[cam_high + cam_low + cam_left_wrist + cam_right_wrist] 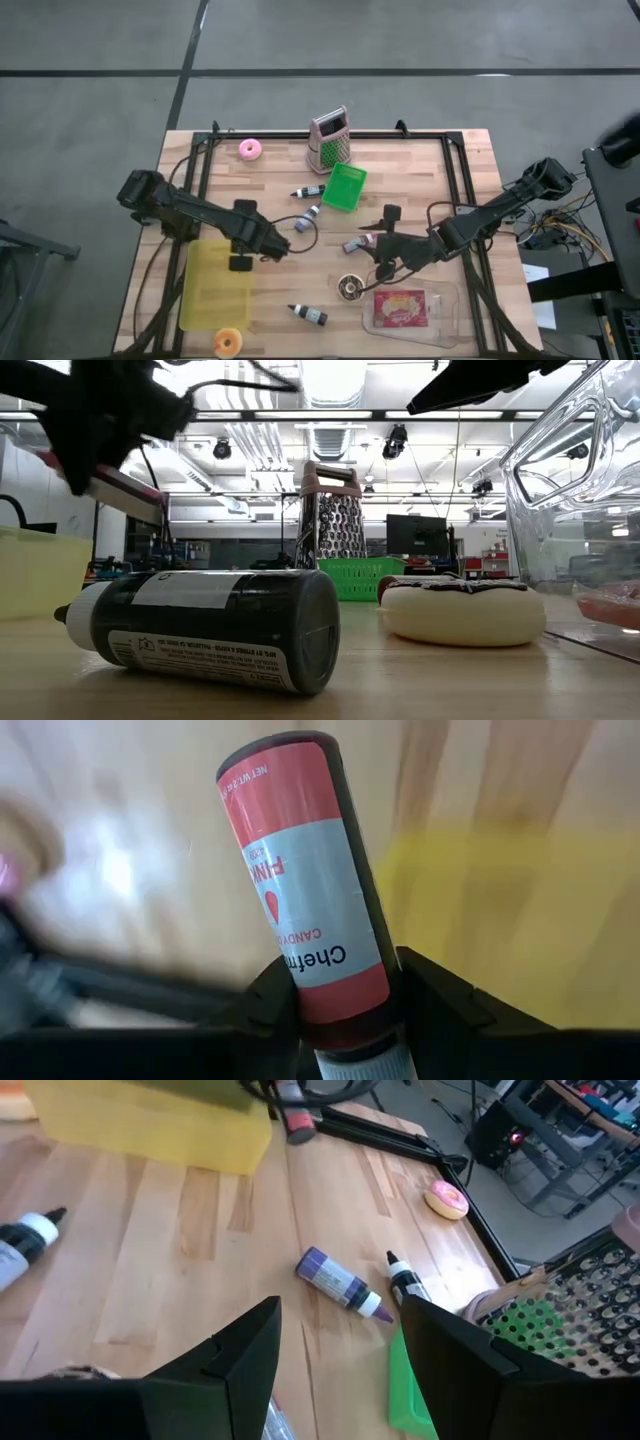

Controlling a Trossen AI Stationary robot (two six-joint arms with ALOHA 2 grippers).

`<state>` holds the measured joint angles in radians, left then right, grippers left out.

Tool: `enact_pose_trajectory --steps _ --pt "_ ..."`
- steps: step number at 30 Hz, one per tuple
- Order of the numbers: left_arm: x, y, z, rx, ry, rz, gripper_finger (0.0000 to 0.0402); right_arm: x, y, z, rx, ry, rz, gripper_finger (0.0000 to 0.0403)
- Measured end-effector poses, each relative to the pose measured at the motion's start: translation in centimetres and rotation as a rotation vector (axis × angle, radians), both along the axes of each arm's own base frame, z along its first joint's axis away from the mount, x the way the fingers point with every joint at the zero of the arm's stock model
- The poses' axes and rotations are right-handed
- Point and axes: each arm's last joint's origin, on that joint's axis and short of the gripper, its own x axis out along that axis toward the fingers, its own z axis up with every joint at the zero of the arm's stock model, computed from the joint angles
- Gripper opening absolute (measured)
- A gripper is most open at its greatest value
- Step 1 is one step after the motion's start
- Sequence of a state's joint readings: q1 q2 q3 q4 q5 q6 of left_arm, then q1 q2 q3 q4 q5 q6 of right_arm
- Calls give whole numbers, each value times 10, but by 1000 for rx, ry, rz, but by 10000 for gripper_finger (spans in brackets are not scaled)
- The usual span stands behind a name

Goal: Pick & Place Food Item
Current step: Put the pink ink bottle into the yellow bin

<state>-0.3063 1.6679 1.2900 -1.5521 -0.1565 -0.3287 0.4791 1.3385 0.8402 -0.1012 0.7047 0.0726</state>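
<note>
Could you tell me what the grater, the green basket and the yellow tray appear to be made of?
Grater: probably metal, shiny perforated faces, pinkish handle.
Green basket: likely plastic, uniform bright colour, slotted walls.
Yellow tray: seemingly translucent plastic; the wood shows through faintly.

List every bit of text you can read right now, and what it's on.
"Chefm", cut off: red-labelled bottle in the left gripper.
"CANDY", "PIN", both cut off: same label.
"NET W", cut off: same label.
Black bottle, low view: print too small to read.
Other bottles: unreadable.
</note>
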Motion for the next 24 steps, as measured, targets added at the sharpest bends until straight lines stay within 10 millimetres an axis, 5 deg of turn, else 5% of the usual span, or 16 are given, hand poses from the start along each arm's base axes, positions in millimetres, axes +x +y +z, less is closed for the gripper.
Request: enact_pose_trajectory --steps 13,24 --pt "-6 -13 -23 -153 187 -68 131 52 -6 -32 37 -74 131 203" --pt "-20 -21 -8 -155 124 -23 131 50 -11 -20 30 -99 127 203"
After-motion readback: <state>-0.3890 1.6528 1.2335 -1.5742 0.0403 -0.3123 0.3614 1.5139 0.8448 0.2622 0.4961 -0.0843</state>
